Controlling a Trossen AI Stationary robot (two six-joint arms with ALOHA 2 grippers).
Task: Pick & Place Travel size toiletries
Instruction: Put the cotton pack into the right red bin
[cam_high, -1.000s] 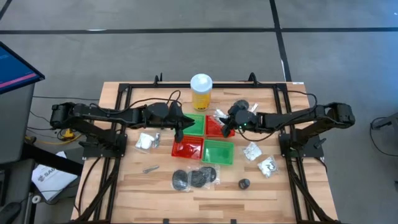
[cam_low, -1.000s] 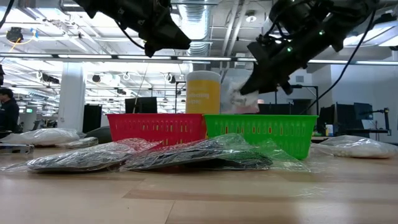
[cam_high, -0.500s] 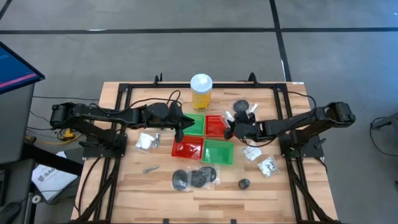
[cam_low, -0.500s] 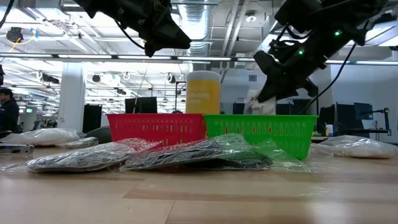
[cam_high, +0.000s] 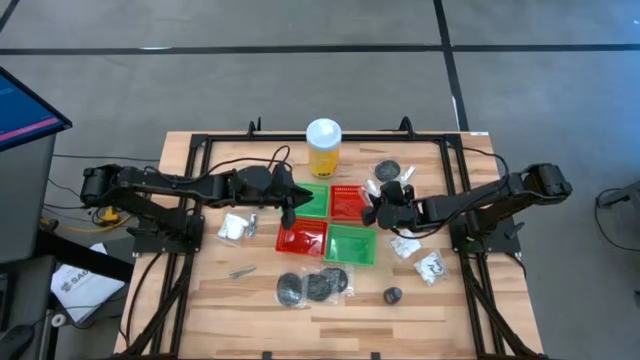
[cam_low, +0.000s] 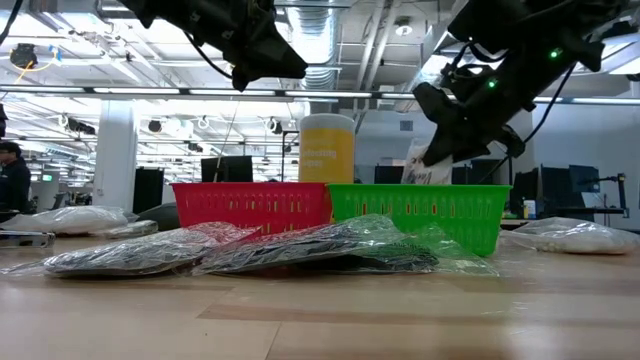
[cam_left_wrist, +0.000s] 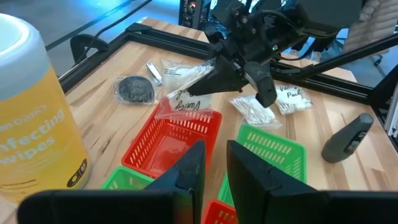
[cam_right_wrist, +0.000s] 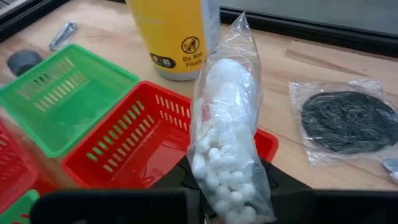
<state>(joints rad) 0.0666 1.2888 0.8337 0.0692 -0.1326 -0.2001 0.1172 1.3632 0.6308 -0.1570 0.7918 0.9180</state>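
Above red basket (cam_right_wrist: 149, 134): upright clear packet (cam_right_wrist: 229, 124) in right fingers (cam_right_wrist: 283, 186).

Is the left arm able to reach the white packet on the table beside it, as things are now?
Probably yes. The white packet lies uncovered on the table just beside the left gripper, whose fingers hold nothing. The right gripper, holding a cotton-ball bag, is across the baskets.

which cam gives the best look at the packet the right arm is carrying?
Right wrist view: the clear crinkly packet of white balls fills the frame, pinched in the right gripper. Left wrist view shows it side-on above the red mesh basket. In the high and low views it's a small pale scrap.
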